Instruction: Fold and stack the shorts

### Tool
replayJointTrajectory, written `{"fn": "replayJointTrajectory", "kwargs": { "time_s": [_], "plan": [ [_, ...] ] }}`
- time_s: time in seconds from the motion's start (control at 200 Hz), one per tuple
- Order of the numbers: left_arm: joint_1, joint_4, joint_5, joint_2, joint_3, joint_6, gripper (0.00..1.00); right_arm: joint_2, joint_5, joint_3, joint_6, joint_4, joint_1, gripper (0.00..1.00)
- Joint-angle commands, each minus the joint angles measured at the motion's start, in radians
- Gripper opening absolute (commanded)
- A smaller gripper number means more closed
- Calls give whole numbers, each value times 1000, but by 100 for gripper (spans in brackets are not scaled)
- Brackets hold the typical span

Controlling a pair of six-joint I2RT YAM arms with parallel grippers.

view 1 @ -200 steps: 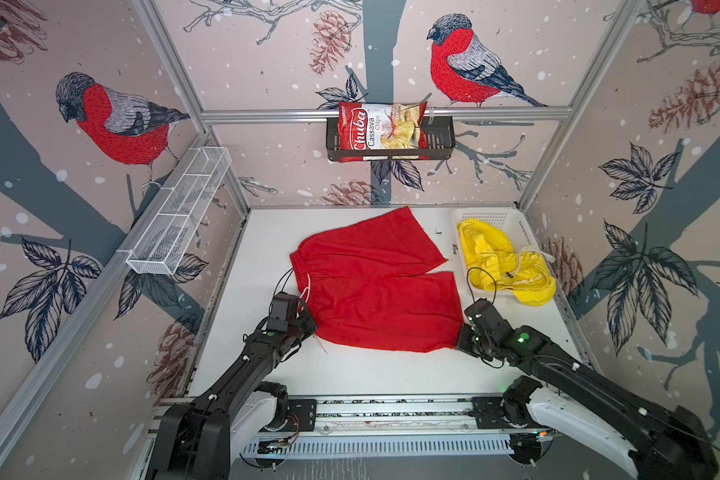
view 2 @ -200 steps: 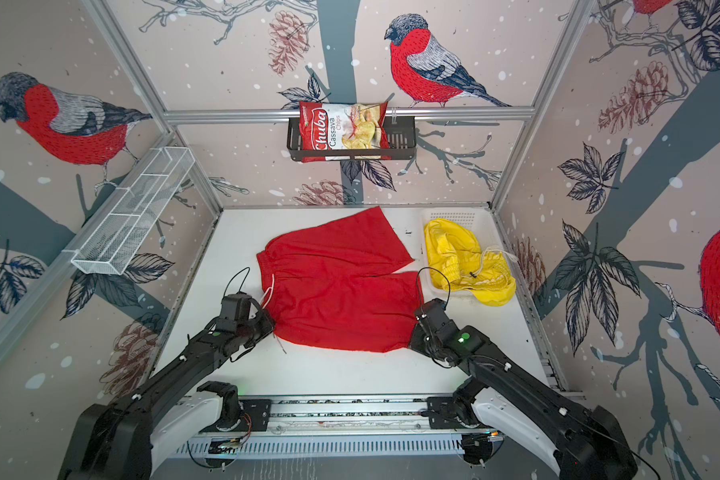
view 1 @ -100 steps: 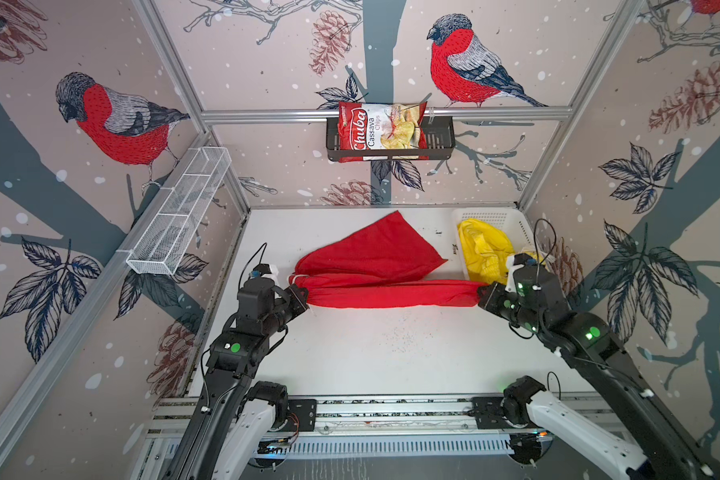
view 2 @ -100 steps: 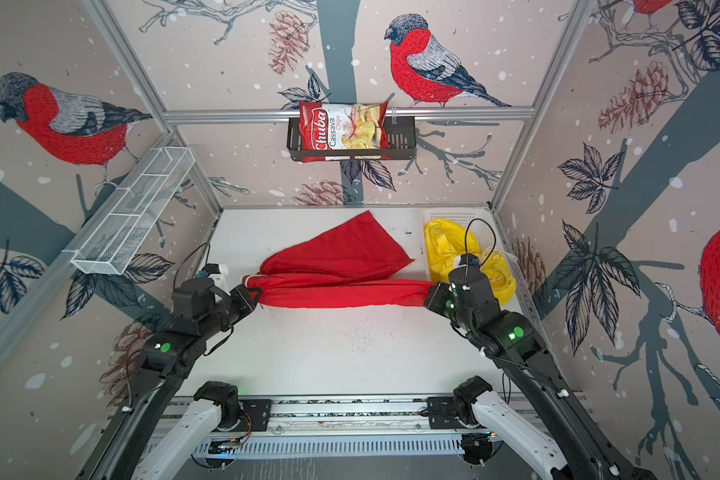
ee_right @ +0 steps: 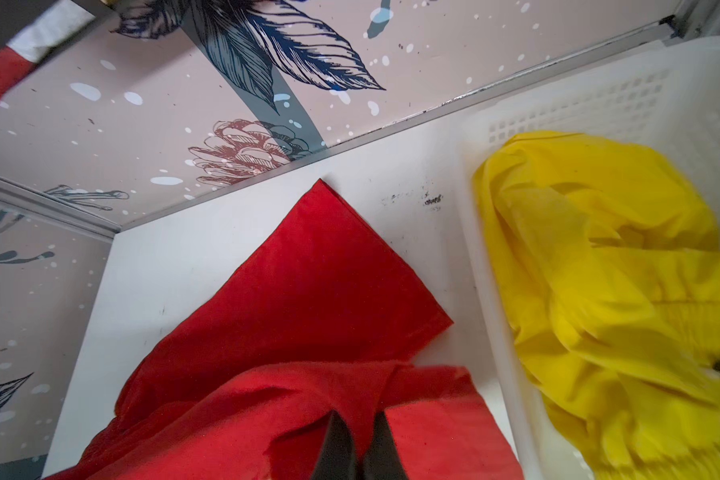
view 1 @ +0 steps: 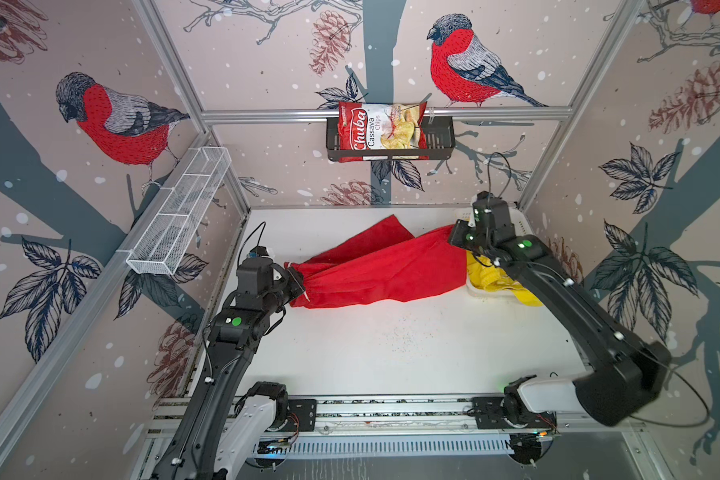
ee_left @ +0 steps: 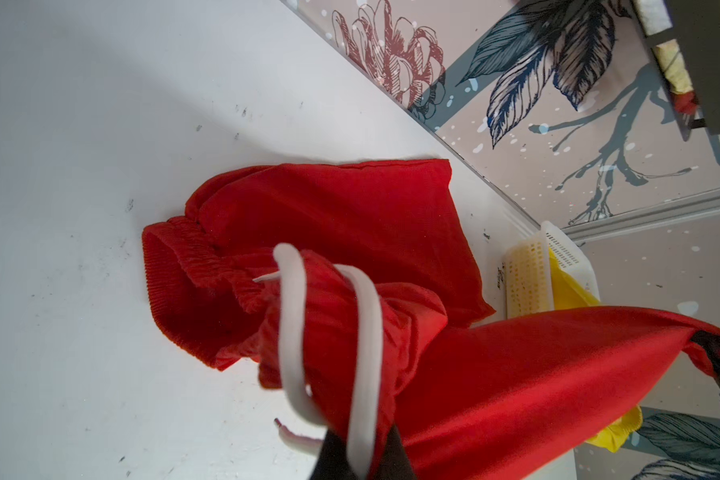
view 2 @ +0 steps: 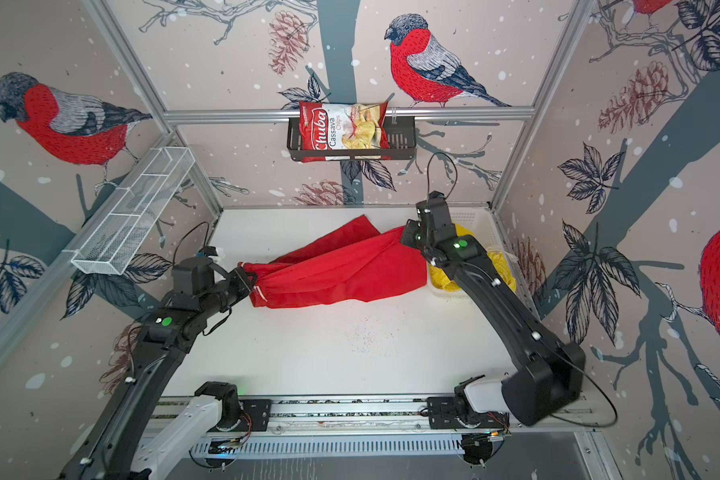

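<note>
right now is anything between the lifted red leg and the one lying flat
Nothing visible: the flat leg of the red shorts lies bare; the yellow shorts sit aside in the basket.

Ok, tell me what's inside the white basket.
The yellow shorts lie bunched in the white basket. The floor beneath them is covered, so anything else there cannot be seen.

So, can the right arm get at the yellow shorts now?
Likely yes: the yellow shorts lie uncovered in the basket beside the right gripper. But it is shut on the red shorts and must let go first.
</note>
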Motion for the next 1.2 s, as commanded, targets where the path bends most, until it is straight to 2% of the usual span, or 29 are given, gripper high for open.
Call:
{"fn": "replayJointTrajectory", "kwargs": {
  "time_s": [0.0,0.185,0.455,0.555,0.715,0.785,0.87,0.936,1.051,1.196],
  "plan": [
    [54,-8,-38,24,-74,25,0,126,118,76,-55,98,-24,0],
    [135,87,0,76,-172,15,0,435,66,323,-80,63,-40,0],
    [193,179,-23,230,-181,22,0,819,3,697,-103,16,-54,0],
    [202,197,-40,300,-175,13,0,901,-26,764,-106,42,-55,0],
    [207,179,-92,425,-136,10,0,953,-54,756,-114,163,-55,3],
    [212,186,-88,473,-127,17,21,976,-58,755,-109,205,-55,11],
    [223,191,-89,509,-116,15,42,1009,-86,755,-108,260,-57,35],
    [228,180,-101,528,-92,13,57,1035,-123,748,-112,317,-60,43],
    [228,145,-105,558,-46,21,68,1083,-152,756,-84,387,-67,50],
    [228,127,-89,534,-22,32,71,1080,-199,755,-62,392,-78,50]
  ]
}}
